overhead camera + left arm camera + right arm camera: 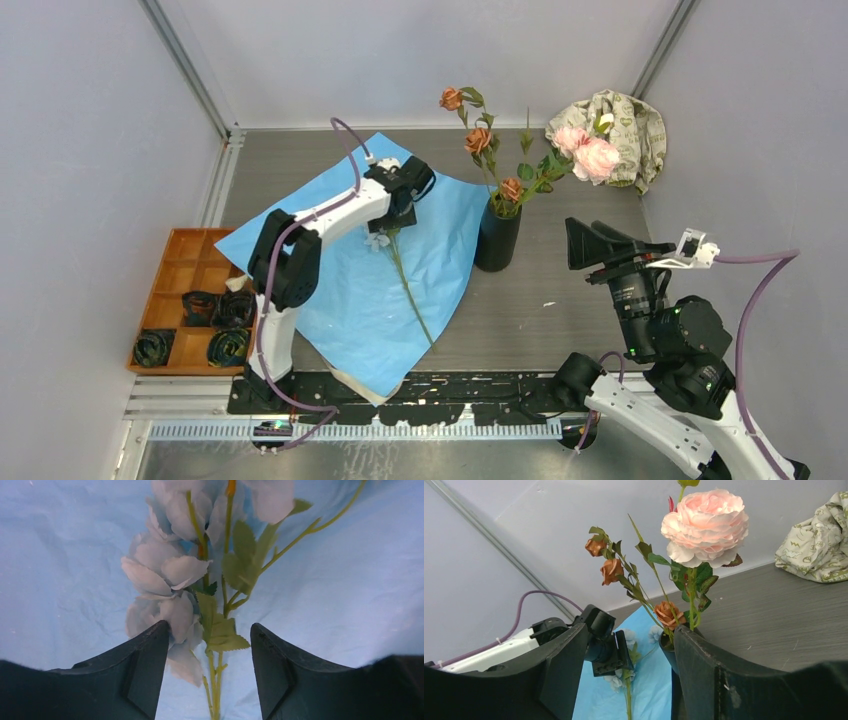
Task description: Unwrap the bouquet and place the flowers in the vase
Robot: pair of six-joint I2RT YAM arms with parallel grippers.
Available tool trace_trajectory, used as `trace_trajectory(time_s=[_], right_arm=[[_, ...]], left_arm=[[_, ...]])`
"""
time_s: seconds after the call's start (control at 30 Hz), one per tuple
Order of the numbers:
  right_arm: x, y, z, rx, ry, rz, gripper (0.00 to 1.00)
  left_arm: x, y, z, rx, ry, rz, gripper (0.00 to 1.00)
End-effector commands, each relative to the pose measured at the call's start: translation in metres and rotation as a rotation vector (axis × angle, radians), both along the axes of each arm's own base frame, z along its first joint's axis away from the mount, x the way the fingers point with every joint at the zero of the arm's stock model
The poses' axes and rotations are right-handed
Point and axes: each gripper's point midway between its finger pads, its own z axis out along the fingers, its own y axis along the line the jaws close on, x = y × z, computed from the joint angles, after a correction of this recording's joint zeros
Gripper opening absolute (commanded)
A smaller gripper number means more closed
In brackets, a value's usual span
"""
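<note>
Left gripper (210, 632) hanging released over pale blue artificial flower (165, 570).
I'm seeing right gripper (631, 630) gaping near matte black cylinder vase (497, 240).

Black vase (497, 243), light blue paper (340, 300) — pink roses (590, 152), orange-brown roses (479, 140), beige patterned cloth (625, 125)

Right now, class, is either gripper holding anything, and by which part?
Nothing is held. The left gripper stands open over the pale blue flower lying on the blue paper; the right gripper is open and empty, facing the vase.
</note>
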Motion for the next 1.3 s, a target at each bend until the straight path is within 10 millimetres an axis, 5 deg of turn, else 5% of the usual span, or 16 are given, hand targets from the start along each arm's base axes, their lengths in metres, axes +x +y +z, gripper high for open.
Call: trace_trajectory(time_s=[0.0, 0.43, 0.73, 0.87, 1.07, 1.27], right_arm=[[-0.004, -0.002, 0.008, 0.024, -0.011, 0.01, 0.69], [-0.004, -0.003, 0.002, 0.025, 0.001, 0.007, 0.69], [-0.003, 0.0, 0.001, 0.023, 0.009, 0.016, 0.69], [-0.002, 0.002, -0.001, 0.026, 0.013, 0.018, 0.69], [-0.001, 0.006, 0.0, 0.022, 0.022, 0.031, 0.69], [-0.004, 0.002, 0.001, 0.032, 0.023, 0.03, 0.69]], left_arm=[[-0.016, 0.008, -0.019, 0.014, 0.064, 0.031, 0.61], [-0.018, 0.006, -0.058, 0.041, 0.132, 0.012, 0.59], [-0.019, 0.004, -0.061, 0.027, 0.132, -0.003, 0.21], [-0.018, 0.008, -0.038, 0.015, 0.084, -0.004, 0.0], [-0.012, 0.008, 0.025, -0.059, -0.062, -0.032, 0.0], [-0.006, -0.003, 0.123, -0.204, -0.302, -0.115, 0.0]])
